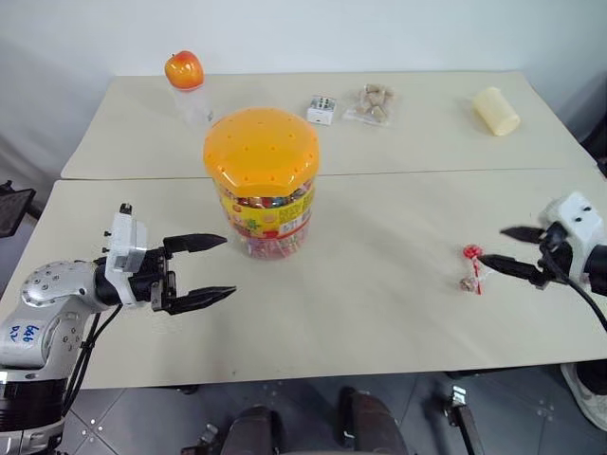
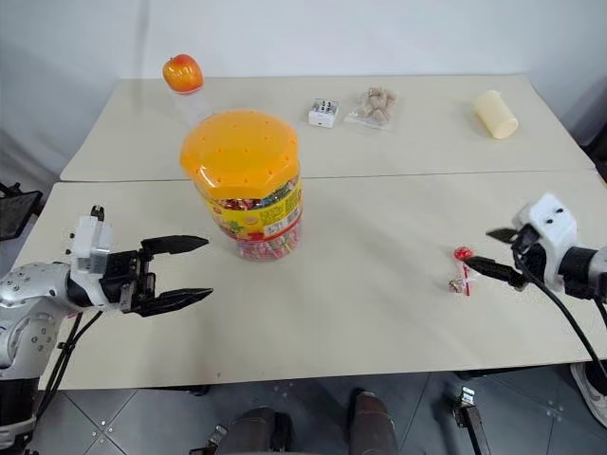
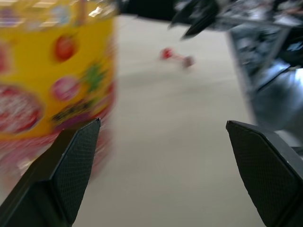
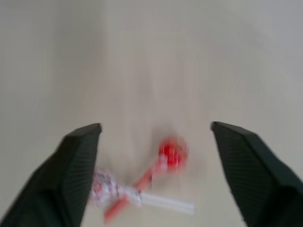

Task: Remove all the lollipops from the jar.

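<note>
A: Anything legible on the jar [image 1: 263,180]?

B: Its yellow and red label [image 1: 270,216] carries print and fruit pictures, but no word can be made out.

A: Elsewhere?

B: Well to the left of the jar, blue handwritten marks sit on the left arm's grey shell [image 1: 26,334]. They cannot be read with certainty.

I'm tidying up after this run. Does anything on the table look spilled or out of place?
Two lollipops lie loose on the bare table, crossing each other just in front of the open right gripper, well away from the jar. The jar stands upright with its lid on. Nothing looks spilled.
</note>
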